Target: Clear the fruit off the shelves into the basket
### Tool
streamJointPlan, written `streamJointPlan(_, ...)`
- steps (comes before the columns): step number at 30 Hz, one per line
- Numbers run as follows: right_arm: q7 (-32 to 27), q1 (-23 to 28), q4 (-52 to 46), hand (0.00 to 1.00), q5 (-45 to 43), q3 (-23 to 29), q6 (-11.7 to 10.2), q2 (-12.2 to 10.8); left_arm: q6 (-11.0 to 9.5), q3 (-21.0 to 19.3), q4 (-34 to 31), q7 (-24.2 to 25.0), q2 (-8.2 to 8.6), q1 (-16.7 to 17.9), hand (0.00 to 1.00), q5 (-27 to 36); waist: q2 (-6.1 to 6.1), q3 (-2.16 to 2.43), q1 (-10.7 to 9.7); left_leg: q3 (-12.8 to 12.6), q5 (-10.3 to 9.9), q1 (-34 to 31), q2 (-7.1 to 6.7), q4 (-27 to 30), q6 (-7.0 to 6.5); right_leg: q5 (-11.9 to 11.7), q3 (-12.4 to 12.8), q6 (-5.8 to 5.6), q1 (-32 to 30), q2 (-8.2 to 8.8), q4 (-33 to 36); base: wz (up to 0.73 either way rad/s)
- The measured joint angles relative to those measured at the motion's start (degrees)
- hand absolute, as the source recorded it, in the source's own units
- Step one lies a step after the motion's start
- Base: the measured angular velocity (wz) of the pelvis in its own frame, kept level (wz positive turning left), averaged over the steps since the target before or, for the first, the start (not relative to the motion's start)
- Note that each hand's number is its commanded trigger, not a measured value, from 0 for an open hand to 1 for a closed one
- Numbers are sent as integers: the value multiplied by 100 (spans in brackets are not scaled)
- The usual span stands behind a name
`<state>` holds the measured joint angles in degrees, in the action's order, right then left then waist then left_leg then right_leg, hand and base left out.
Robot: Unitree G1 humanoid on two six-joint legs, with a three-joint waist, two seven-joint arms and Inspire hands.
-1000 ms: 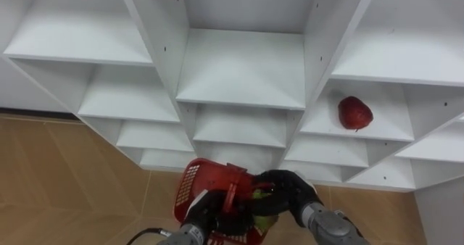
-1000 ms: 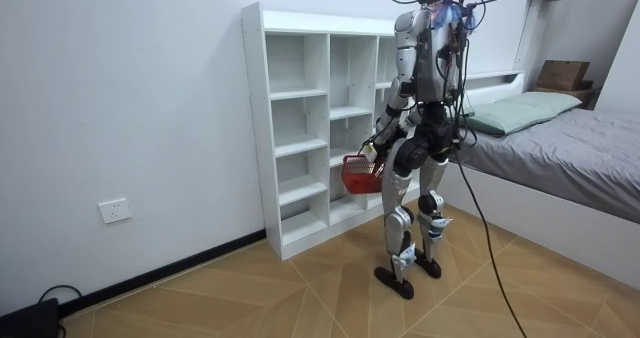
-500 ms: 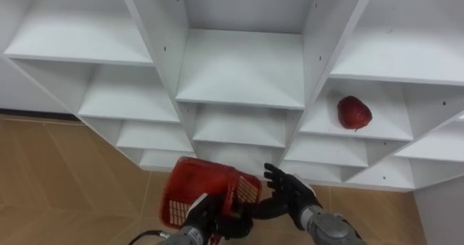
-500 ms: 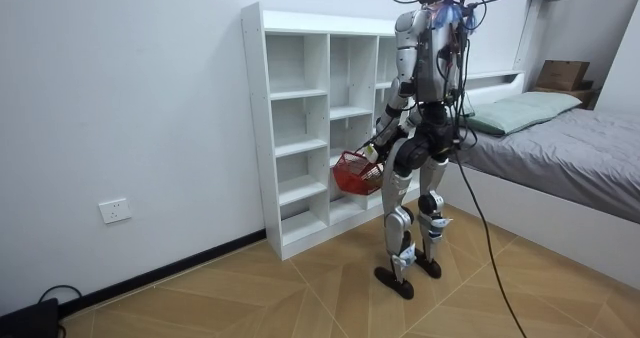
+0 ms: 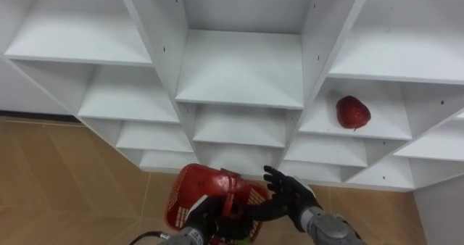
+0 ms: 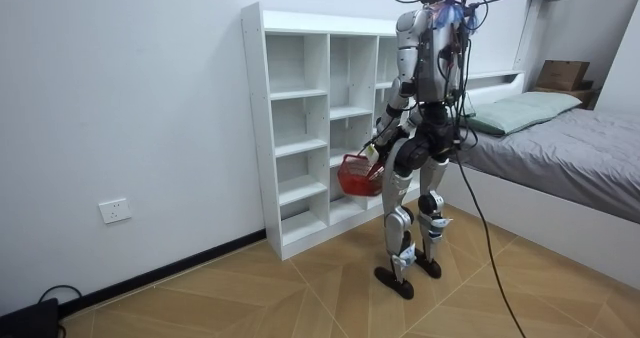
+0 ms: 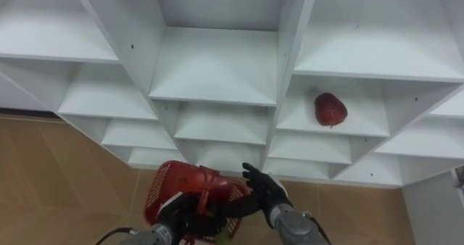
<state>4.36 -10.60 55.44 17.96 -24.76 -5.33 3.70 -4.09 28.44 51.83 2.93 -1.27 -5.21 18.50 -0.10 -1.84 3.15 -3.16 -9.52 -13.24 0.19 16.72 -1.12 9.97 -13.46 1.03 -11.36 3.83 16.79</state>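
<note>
Closest to the head cam, at the bottom of the view, is the red plastic mesh basket (image 5: 210,194) with its red carry handle standing up over it. The left hand (image 5: 206,214) is tucked right under that handle with its dark fingers curled round it, so the basket is hanging off the left side. The right hand (image 5: 290,196) comes in from the lower right and sits just beside the basket's right rim, fingers spread and pretty much straight, holding nothing. I honestly can't tell if the fingertips are touching the mesh or are just shy of it. Below and to the left of all that is the light brown wooden plank floor (image 5: 65,172). Past the hands is the white open-shelf closet (image 5: 239,64), four columns of compartments fanning out from where I'm looking down. The one fruit I can see in the closet is a round dark-red fruit (image 5: 353,112), sitting on a shelf in the third column from the left, well above and to the right of the open hand, nothing touching it. From the room cam the robot stands upright on the floor right in front of the closet, basket at about hip height between it and the shelves. Further off on the room view's right there's a bed with a grey cover (image 6: 570,168) and a pale green pillow (image 6: 520,108).
</note>
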Motion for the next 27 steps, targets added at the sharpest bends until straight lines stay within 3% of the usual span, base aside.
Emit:
streamJointPlan(9,32,9,0,0,188,-55,41,28,0,-11,4,-14,-22,3,100,-8,5,7,3,-1,0,20,-5,-8,1,-1,5,1,28,-43,-23,0)
streamJointPlan(16,142,86,-62,0,237,-67,38,106,-2,-11,-13,-35,-284,13,100,1,2,37,-125,-34,0,103,-1,-13,1,1,61,3,94,-47,-24,-2)
streamJointPlan(17,130,117,-139,0,255,-84,38,125,-2,-11,-13,-72,-337,13,100,2,-4,45,-156,-56,0,144,-1,-26,1,1,71,3,128,-50,-33,-8)
streamJointPlan(20,57,392,-459,0,275,-82,32,196,-2,-54,-13,-176,-391,109,100,270,-17,141,-149,-117,1,348,4,-146,2,-4,161,-4,276,-79,-111,-11)
streamJointPlan(21,41,499,-593,0,279,-83,32,229,-2,-101,-13,-235,-404,155,100,405,-18,153,-145,-141,0,451,6,-183,2,0,194,-9,353,-84,-125,-11)
streamJointPlan(27,5,810,-996,0,213,-77,21,335,-13,-189,-21,-287,-449,232,100,747,-8,167,-169,-180,4,768,7,-343,10,-4,236,-16,615,-106,-259,-5)
